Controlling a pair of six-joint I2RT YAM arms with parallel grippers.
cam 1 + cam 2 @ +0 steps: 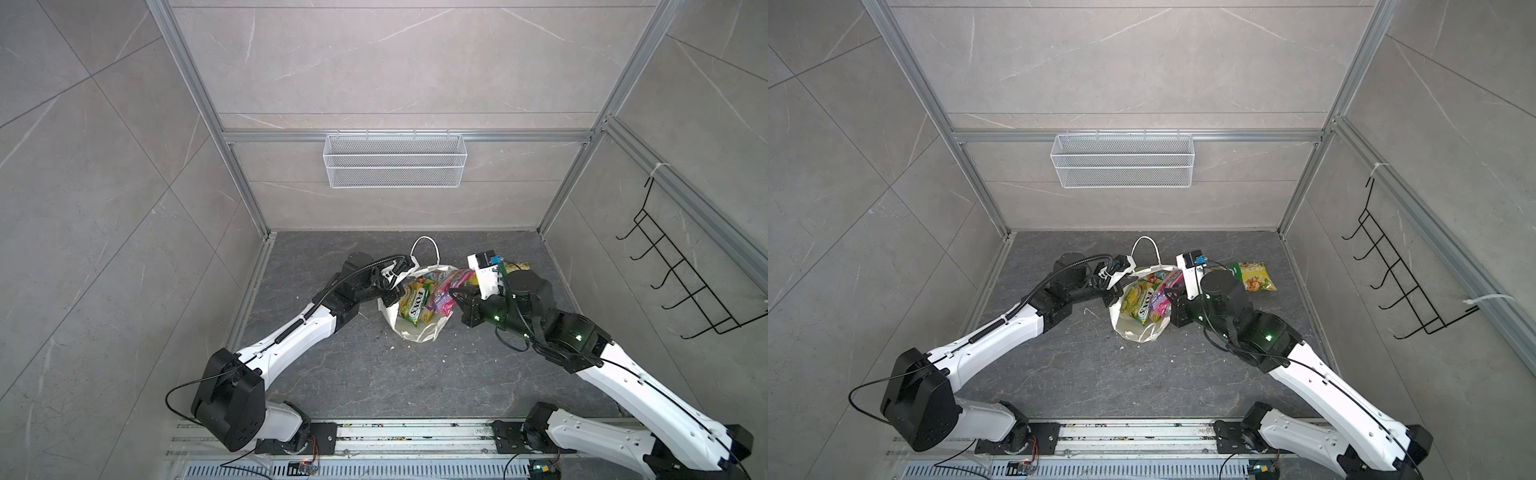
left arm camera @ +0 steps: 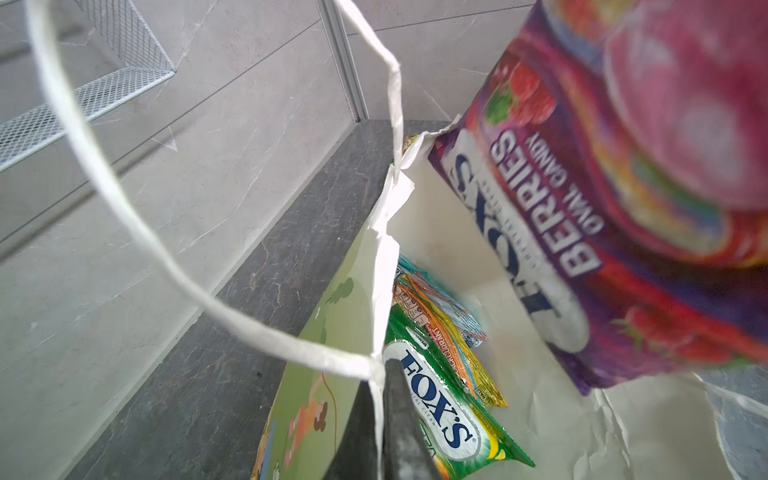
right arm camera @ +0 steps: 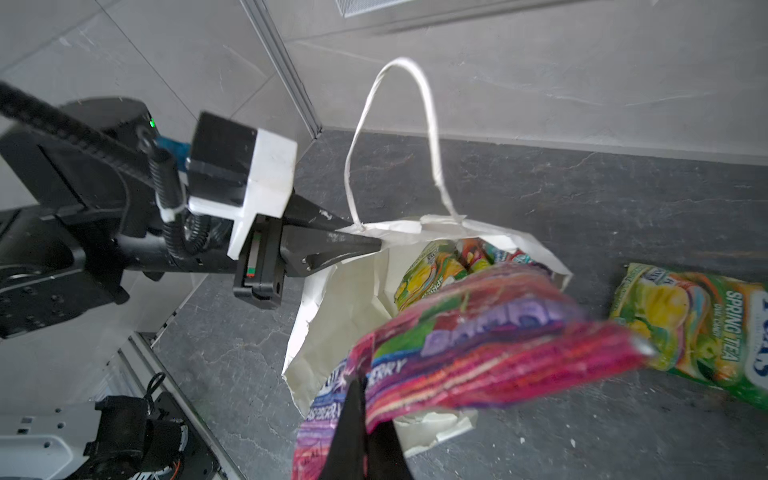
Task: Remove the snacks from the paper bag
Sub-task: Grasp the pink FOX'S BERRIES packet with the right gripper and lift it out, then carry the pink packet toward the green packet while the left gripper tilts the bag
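The white paper bag (image 1: 415,330) (image 1: 1136,330) stands open on the dark floor, one cord handle (image 1: 424,243) sticking up. My left gripper (image 2: 380,374) (image 1: 395,296) is shut on the bag's rim at the handle's base. My right gripper (image 3: 362,388) (image 1: 455,296) is shut on a purple berries pouch (image 3: 498,349) (image 2: 582,232), held above the bag's mouth. Inside the bag lie a yellow-green FOX'S pouch (image 2: 440,415) (image 1: 413,306) and orange and teal pouches (image 2: 440,328). A green Spring Tea pouch (image 1: 1256,276) (image 3: 698,328) lies on the floor to the right of the bag.
A white wire mesh basket (image 1: 395,160) hangs on the back wall. A black wire hook rack (image 1: 681,282) hangs on the right wall. Both arm bases sit on the front rail (image 1: 415,436). White crumbs dot the floor (image 1: 374,374).
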